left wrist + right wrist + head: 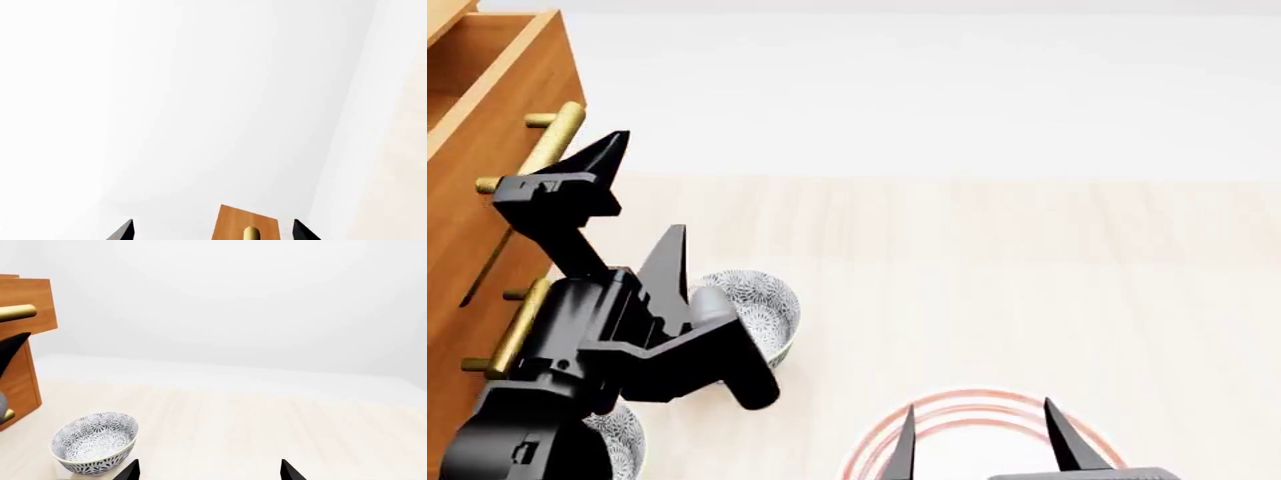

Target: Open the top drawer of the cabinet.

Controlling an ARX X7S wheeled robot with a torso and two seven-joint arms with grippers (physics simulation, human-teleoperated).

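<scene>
The cabinet (467,230) stands at the left edge of the head view, an orange-brown wooden box on a pale wood floor (1028,280). Its top drawer (507,90) projects out past the front face below it, as the right wrist view also shows (27,305). The drawer's brass bar handle (545,150) runs slantwise across its front. Beside that handle, away from the cabinet, the left gripper (641,200) has its two black fingers spread wide; one fingertip (607,150) sits just beside the handle, though whether it touches cannot be told. Nothing lies between the fingers. In the left wrist view the drawer front (245,225) and the end of the handle (251,233) show between the two spread fingertips. Below the top handle, a second brass handle (518,325) marks the lower drawer, partly hidden by the left arm.

Just right of the cabinet, a white bowl with a dark floral pattern (761,310) sits on the floor, partly covered by the left arm; the right wrist view shows it upright (95,442). Another patterned bowl (614,440) peeks out under the arm, nearer the robot.

Further right of the cabinet, the right gripper (981,440) hangs with its fingers apart and holds nothing, over a plate with red rings (961,405).
</scene>
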